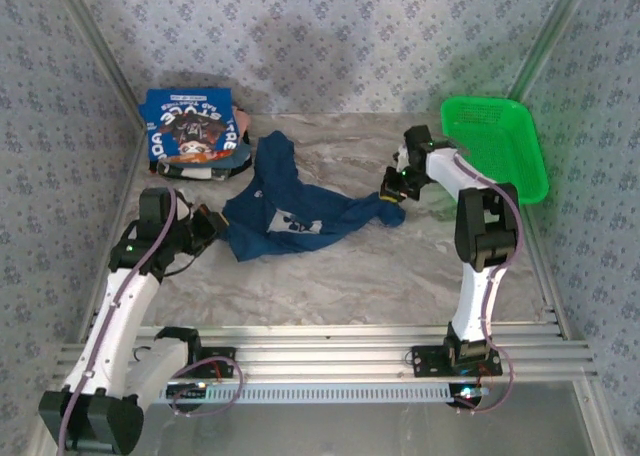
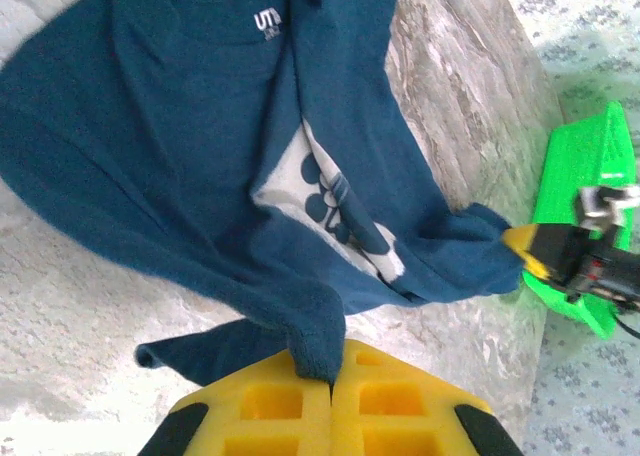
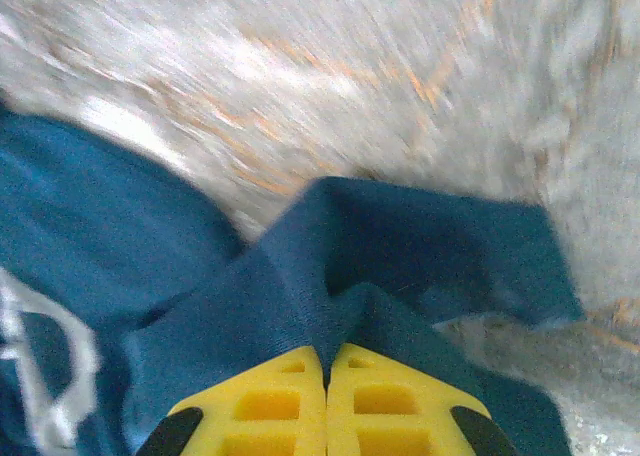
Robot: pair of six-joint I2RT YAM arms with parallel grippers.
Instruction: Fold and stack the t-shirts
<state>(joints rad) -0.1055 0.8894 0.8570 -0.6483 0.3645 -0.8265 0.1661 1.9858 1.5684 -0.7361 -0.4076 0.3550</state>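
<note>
The navy t-shirt (image 1: 290, 216) lies crumpled mid-tabletop (image 1: 400, 266); the left pincer (image 2: 331, 371) is clamped tight on its left end; the right pincer (image 3: 326, 356) is pinched closed on its right end; the brighter blue t-shirt (image 1: 193, 128) sits folded at the back left.

green plastic mesh basket (image 1: 497, 141) sits at far-right corner of a grey marbled table (image 1: 360, 271), by the right wall. blue-grey floral wallpaper (image 1: 330, 36) on 3 sides. aluminium rails (image 1: 340, 351) along near edge.
</note>
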